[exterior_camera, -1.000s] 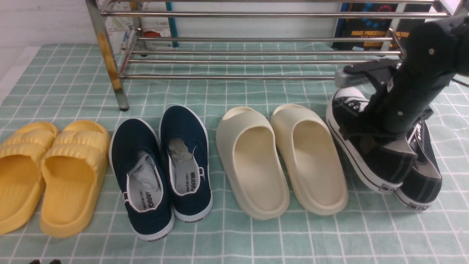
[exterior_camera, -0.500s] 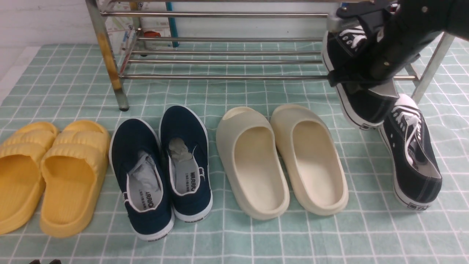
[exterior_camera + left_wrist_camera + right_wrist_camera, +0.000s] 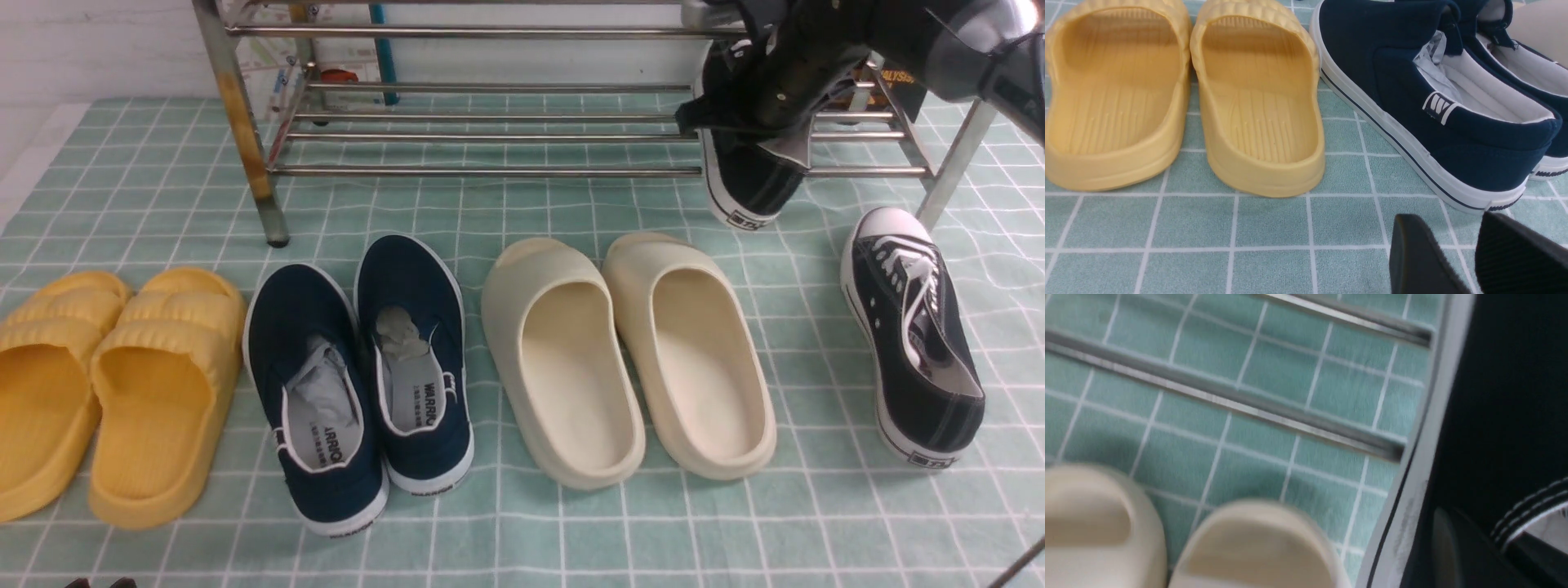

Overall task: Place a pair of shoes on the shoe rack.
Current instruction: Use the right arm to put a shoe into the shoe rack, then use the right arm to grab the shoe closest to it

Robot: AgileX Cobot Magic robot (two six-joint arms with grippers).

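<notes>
My right gripper [image 3: 767, 131] is shut on one black canvas sneaker [image 3: 747, 184] and holds it in the air, heel down, against the right end of the shoe rack [image 3: 490, 171]. The sneaker's heel hangs in front of the lowest front bar. In the right wrist view the sneaker [image 3: 1494, 416] fills the right side, my gripper [image 3: 1490, 555] clamped on its collar, above the rack bars [image 3: 1229, 402]. The other black sneaker [image 3: 910, 327] lies on the cloth at the right. My left gripper [image 3: 1449, 228] is open and empty, low over the cloth.
On the green checked cloth [image 3: 571, 531] stand yellow slides [image 3: 114, 384], navy slip-ons [image 3: 359, 367] and cream slides [image 3: 629, 351] in a row before the rack. The rack's rust-stained leg [image 3: 245, 139] is at the left. The navy slip-on [image 3: 1433, 122] sits just ahead of my left gripper.
My right gripper has lifted the black sneaker off the cloth and carried it up, back and leftward to the rack's right end. The other sneaker and the left arm have not moved.
</notes>
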